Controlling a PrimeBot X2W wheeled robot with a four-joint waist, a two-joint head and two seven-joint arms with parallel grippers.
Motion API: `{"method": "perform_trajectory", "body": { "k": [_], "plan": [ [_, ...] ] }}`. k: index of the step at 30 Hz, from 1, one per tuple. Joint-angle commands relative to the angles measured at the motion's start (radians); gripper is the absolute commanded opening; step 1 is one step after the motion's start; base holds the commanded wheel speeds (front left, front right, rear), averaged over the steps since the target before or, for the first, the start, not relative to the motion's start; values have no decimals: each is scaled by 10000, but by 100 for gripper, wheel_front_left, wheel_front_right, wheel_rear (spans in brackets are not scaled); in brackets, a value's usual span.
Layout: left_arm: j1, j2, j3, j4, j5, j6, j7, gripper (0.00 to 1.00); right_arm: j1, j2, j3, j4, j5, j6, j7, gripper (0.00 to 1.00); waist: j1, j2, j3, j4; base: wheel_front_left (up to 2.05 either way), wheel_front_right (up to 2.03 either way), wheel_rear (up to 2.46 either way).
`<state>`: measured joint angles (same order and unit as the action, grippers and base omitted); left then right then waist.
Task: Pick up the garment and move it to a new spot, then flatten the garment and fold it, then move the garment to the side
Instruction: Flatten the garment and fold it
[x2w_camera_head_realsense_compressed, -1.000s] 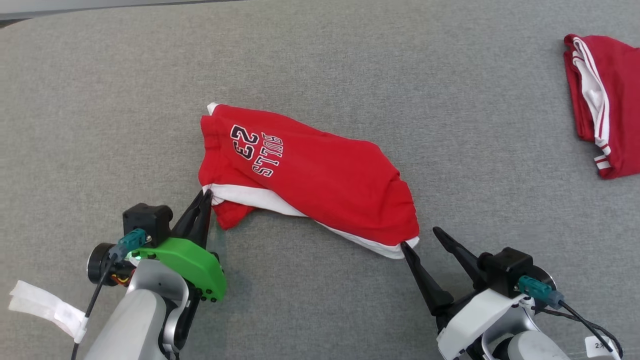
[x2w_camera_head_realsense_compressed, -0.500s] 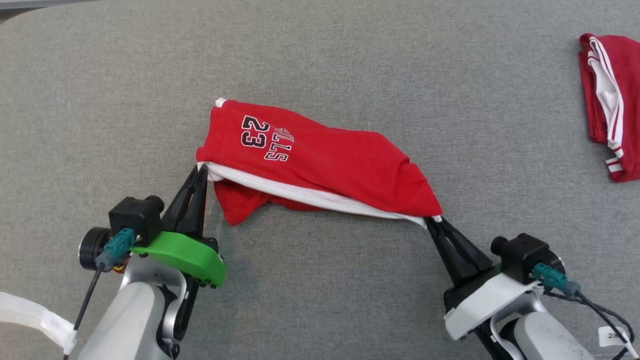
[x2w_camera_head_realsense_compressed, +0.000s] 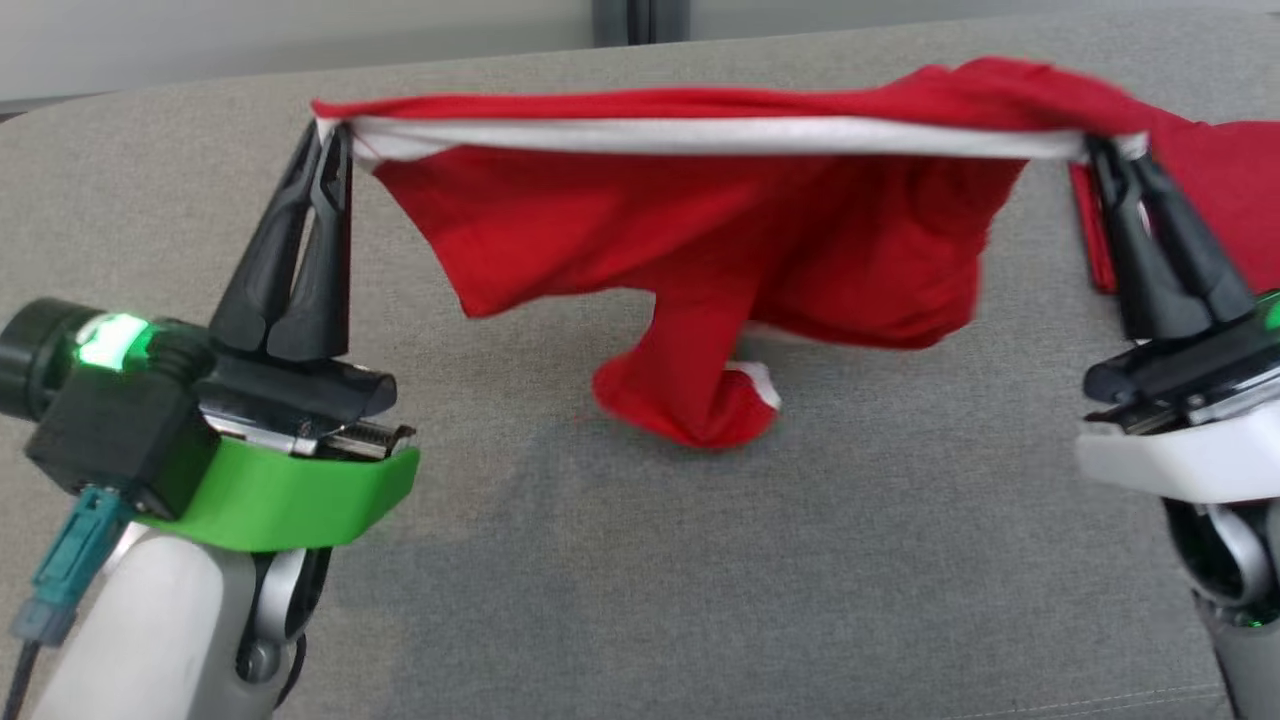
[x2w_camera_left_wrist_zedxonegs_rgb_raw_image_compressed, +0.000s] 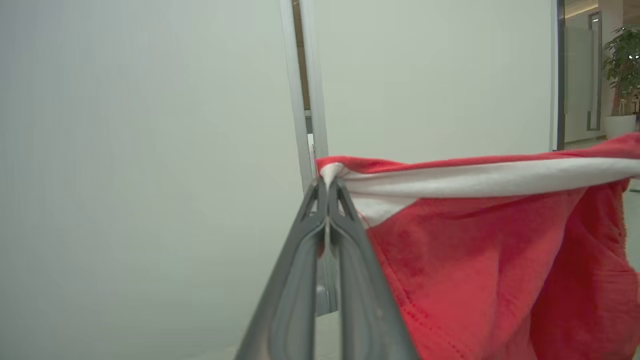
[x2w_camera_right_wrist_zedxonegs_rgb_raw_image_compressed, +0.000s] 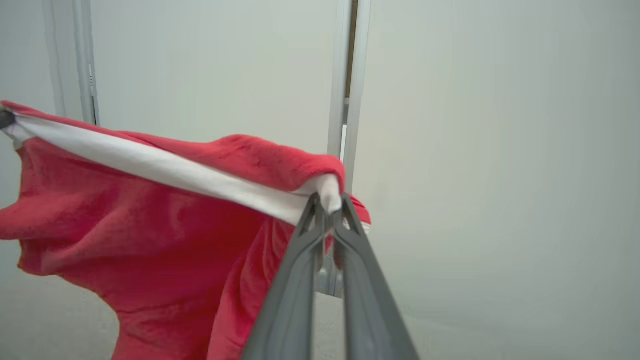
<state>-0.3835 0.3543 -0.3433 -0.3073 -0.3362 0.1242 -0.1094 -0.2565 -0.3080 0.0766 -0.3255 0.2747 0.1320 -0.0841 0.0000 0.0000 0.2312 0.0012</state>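
Observation:
The garment is a red pair of shorts with a white side stripe, hanging stretched in the air above the grey surface. My left gripper is shut on the stripe's left end, seen close in the left wrist view as gripper pinching white trim of the garment. My right gripper is shut on the right end; the right wrist view shows the gripper clamped on the garment. One leg droops and its hem touches the surface.
Another red cloth lies at the far right behind the right gripper, partly hidden. A pale wall with a metal door frame stands beyond the grey surface.
The right gripper shut on the stripe's right end. Both arms then lifted the garment off the surface and pulled it taut between them. The camera view has shifted.

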Motion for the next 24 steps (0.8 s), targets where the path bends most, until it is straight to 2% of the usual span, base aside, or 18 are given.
{"method": "perform_trajectory", "body": {
  "k": [1,7,11,17,24],
  "plan": [
    [-279,149,137,-323,166,134,88,0,-175,-140,-313,-402,-152,-24,197,0,0,0,-257,-235,0,0,0],
    [-961,191,260,-1498,361,301,509,0,-685,-428,-1147,-1612,-46,-27,1015,0,0,0,-421,-422,0,0,0],
    [-1385,66,186,-1340,126,160,704,0,-1050,-445,-1266,-1758,146,-27,1284,0,0,0,-270,-511,0,0,0],
    [-2522,-328,149,213,-477,-290,536,0,-1850,-613,-1188,-1085,647,-29,1292,0,0,0,440,-435,0,0,0],
    [-4941,-1072,183,3645,-1028,-1106,-310,0,-3860,-703,-740,828,1136,-31,900,0,0,0,1463,-299,0,0,0]
  ]
}}
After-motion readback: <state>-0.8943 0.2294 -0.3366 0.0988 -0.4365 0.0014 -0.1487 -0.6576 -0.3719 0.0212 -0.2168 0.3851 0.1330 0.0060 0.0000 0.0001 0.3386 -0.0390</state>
